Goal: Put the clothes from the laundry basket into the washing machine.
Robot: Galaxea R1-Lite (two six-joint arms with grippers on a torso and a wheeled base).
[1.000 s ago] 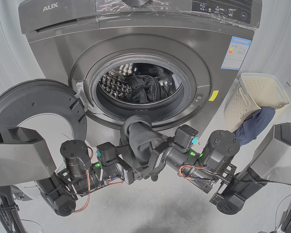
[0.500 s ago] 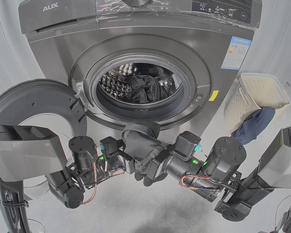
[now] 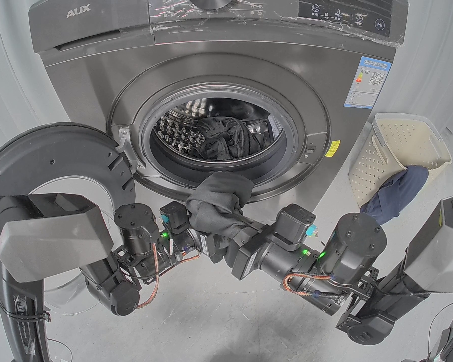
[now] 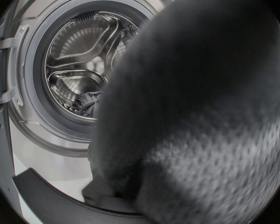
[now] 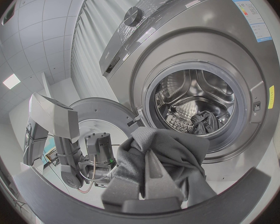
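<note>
The washing machine point(image 3: 85, 76) is seen head-on in the head view, grey, with its control panel wrapped in clear film. Its round door point(image 3: 60, 152) is swung fully open to the robot's left on the hinge, and the porthole is left unobstructed. The steel drum point(image 3: 181, 131) is exposed behind the grey rubber seal.

The laundry basket point(image 3: 387, 152), cream and perforated, is placed on the floor to the robot's right. It is standing upright beside the machine with its mouth turned upward.

A dark grey garment point(image 3: 216, 202) is held bunched in front of the machine. It is raised just below the lower rim of the porthole, outside the drum, with its upper fold overlapping the rim as seen from the head. A blue garment point(image 3: 395, 192) is found spilling from the basket's mouth onto the floor. A black garment point(image 3: 226, 139) is already lodged inside the drum, on its lower part.

The right gripper point(image 5: 154, 171) is located under the grey garment, and its jaws are clamped on the cloth, which is draped around the one visible finger point(image 5: 158, 175). The left gripper point(image 3: 209, 240) is positioned just beside it, under the same garment. It is covered by the cloth, so its state cannot be told.
</note>
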